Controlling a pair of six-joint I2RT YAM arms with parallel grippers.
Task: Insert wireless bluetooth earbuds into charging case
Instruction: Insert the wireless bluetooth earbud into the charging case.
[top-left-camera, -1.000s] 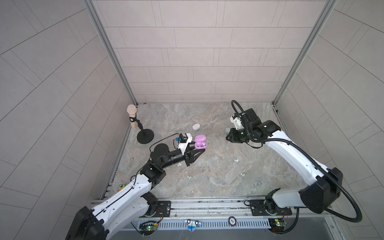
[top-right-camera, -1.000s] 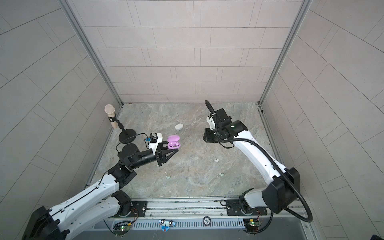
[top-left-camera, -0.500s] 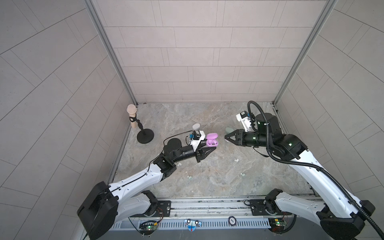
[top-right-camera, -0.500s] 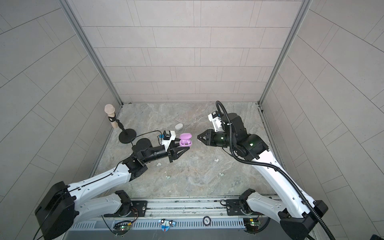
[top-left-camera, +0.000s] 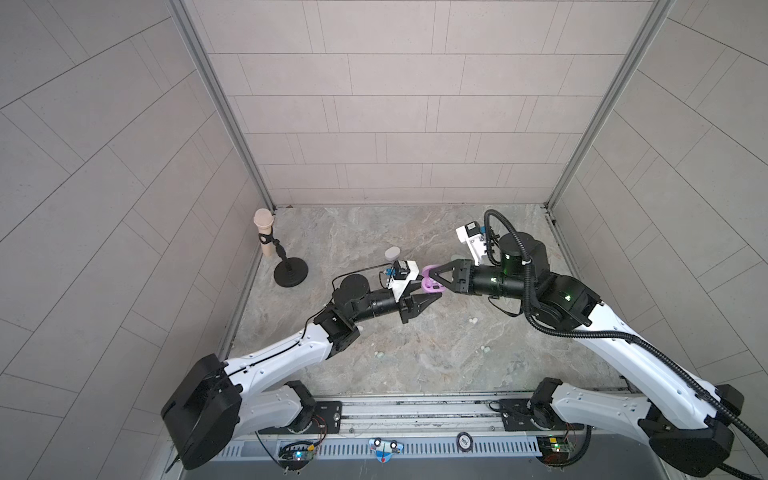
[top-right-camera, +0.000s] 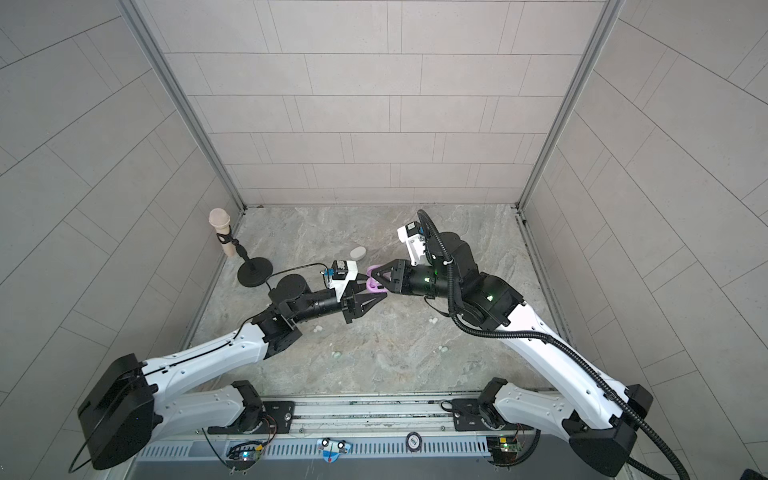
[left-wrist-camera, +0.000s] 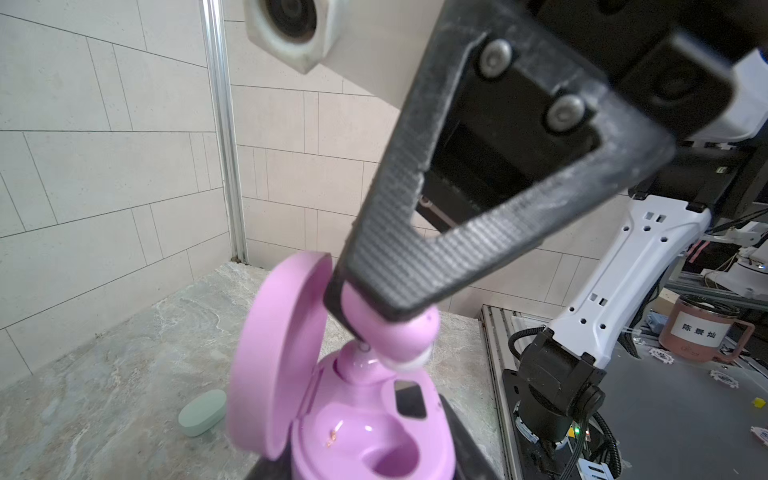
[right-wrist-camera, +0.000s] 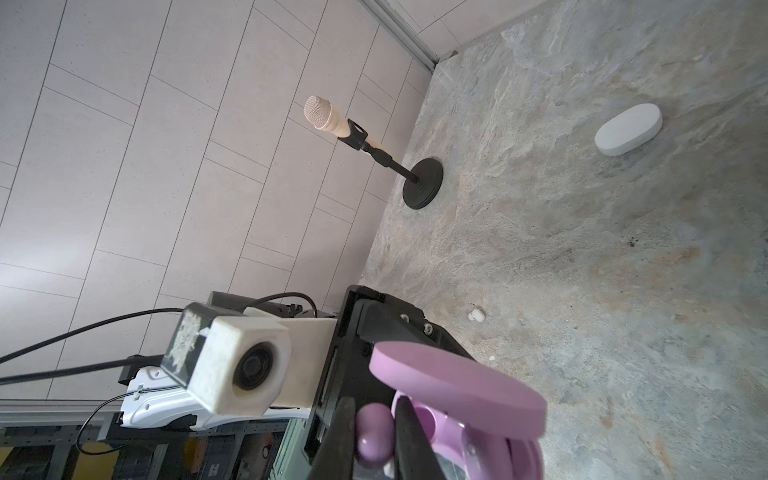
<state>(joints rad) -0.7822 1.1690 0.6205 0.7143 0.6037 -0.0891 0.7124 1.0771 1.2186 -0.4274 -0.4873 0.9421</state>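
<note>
My left gripper (top-left-camera: 432, 296) is shut on the body of the lilac charging case (left-wrist-camera: 357, 432), held above the table with its lid (left-wrist-camera: 274, 357) swung open. The case also shows in both top views (top-left-camera: 428, 284) (top-right-camera: 376, 286). My right gripper (right-wrist-camera: 374, 436) is shut on a lilac earbud (right-wrist-camera: 374, 432), pinched between its two black fingers (left-wrist-camera: 415, 257). This earbud (left-wrist-camera: 395, 336) hangs tilted at the mouth of the case's far socket. The near socket (left-wrist-camera: 390, 457) is empty. The two grippers meet tip to tip (top-right-camera: 372, 275).
A white case (top-left-camera: 392, 252) and a mint-green case (left-wrist-camera: 203, 411) lie shut on the marble table. Loose buds lie on the table: white (top-left-camera: 472, 321) (top-right-camera: 318, 328) and mint (top-left-camera: 484, 348) (top-left-camera: 379, 354). A microphone on a black stand (top-left-camera: 291, 272) is at the back left.
Both arms have closed in on each other. The left carried the open case right and up; the right swung leftward with the lilac earbud to the case's mouth.
</note>
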